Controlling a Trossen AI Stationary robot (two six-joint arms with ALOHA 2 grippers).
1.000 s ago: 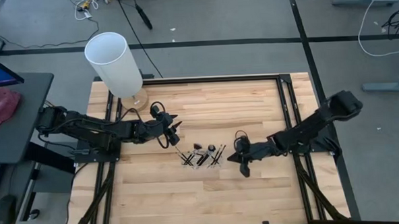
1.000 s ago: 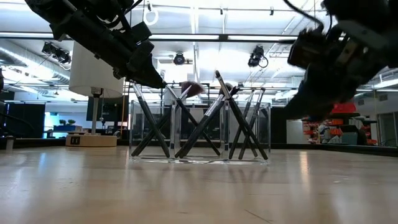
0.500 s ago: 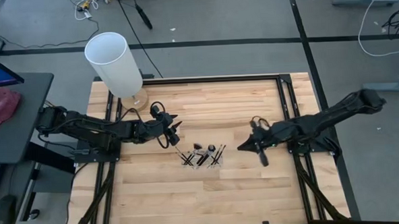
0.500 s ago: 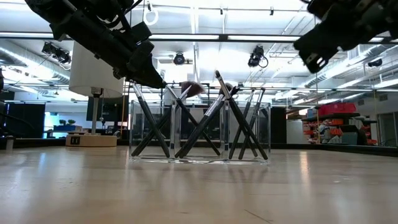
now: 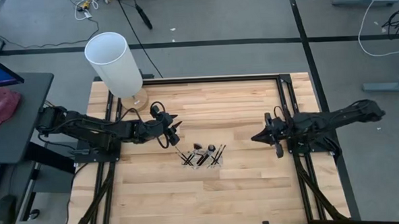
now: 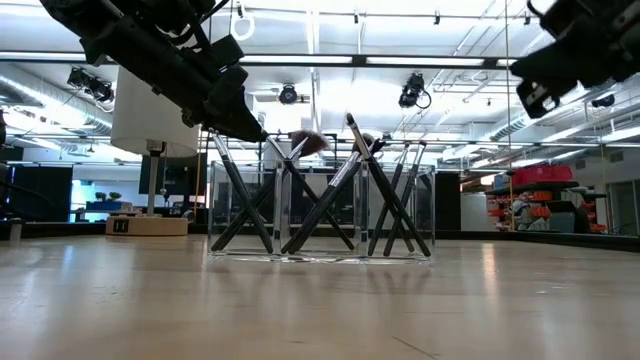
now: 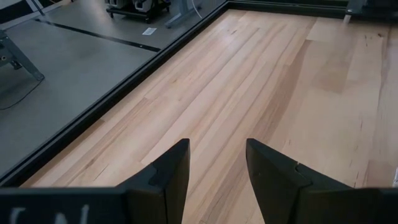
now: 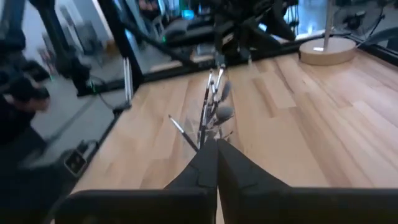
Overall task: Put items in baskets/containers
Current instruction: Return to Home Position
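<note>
Standing a little below the centre of the high view, the clear holder (image 5: 188, 161) rests on the wooden table (image 5: 203, 199) with the black brushes (image 5: 203, 154) inside it. In the low view, mid-frame, the brushes lean across one another in loose X shapes. Their handles reach down to the holder's floor, and a few bristle tips poke above its walls.

The left gripper (image 5: 174, 133) hangs just up and left of the holder in the high view, close to it but not touching. Its own wrist view shows the two fingers (image 7: 171, 168) spread apart with only bare wood between them.

The right gripper (image 5: 257, 136) sits at the right of centre in the high view, well apart from the holder. Its fingers are pressed together and hold nothing.

A tall white lamp (image 5: 114, 62) stands at the table's upper left corner.
</note>
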